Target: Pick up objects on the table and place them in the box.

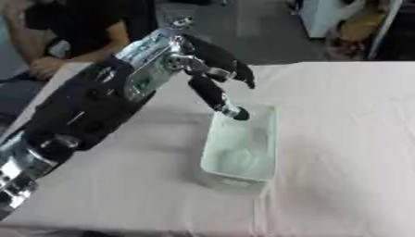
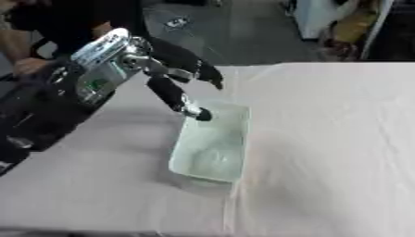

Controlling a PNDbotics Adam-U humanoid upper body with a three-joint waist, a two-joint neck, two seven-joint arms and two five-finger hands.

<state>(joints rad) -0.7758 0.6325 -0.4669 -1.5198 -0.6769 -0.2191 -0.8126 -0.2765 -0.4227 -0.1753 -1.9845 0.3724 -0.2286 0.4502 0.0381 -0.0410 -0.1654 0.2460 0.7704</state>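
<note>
Box [image 1: 240, 148] seemingly lengthwise away from robot

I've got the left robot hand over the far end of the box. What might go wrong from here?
1. The left robot hand has its thumb tip well above the box; lowering may catch the rim and drag or tip the box.
2. The box looks pale and see-through on a light tablecloth, so its edges are easy to misjudge.
3. The box contents are unclear, so confirm the drop before withdrawing.
</note>
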